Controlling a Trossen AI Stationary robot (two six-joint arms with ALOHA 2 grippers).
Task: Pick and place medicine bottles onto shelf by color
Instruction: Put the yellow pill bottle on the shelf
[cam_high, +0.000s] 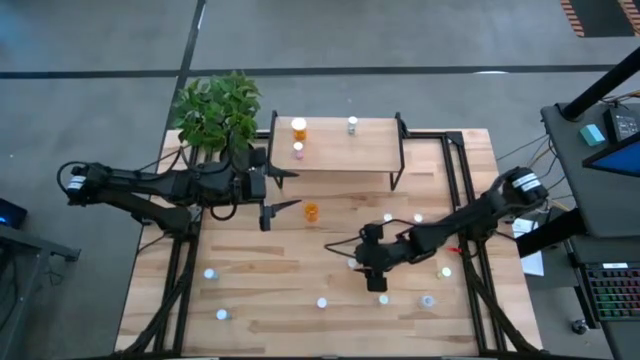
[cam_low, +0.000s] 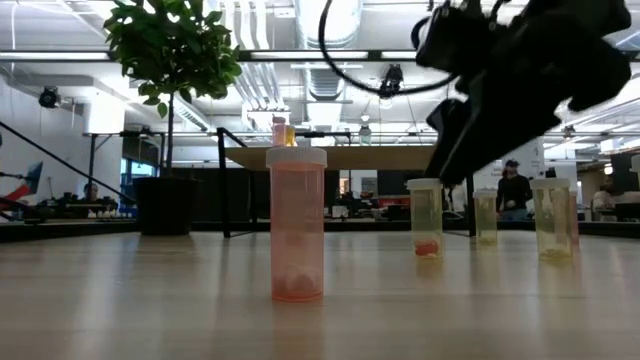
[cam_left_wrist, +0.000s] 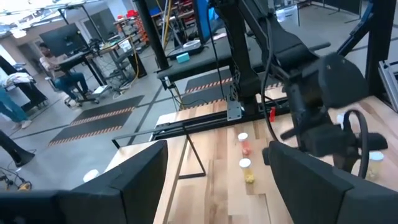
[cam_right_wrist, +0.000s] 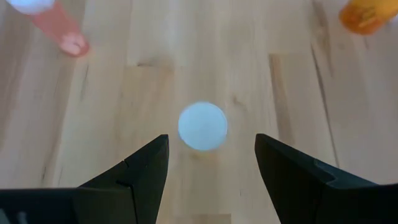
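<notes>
Medicine bottles (cam_high: 298, 127) with no legible labels; both pincers (cam_right_wrist: 211, 165) open, empty.

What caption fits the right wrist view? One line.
Open right pincer poised above a white-capped bottle standing on the table.

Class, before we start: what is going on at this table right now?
Two dark robot arms are sorting tiny capped medicine bottles onto a small wooden-topped shelf with black legs. Three bottles already stand on it. The right end effector hangs open, angled down over a pale-capped bottle on the large wooden table, with nothing gripped yet. The left end effector waits open and empty near the shelf's front left corner, beside an orange bottle. Other bottles are scattered across the table.
</notes>
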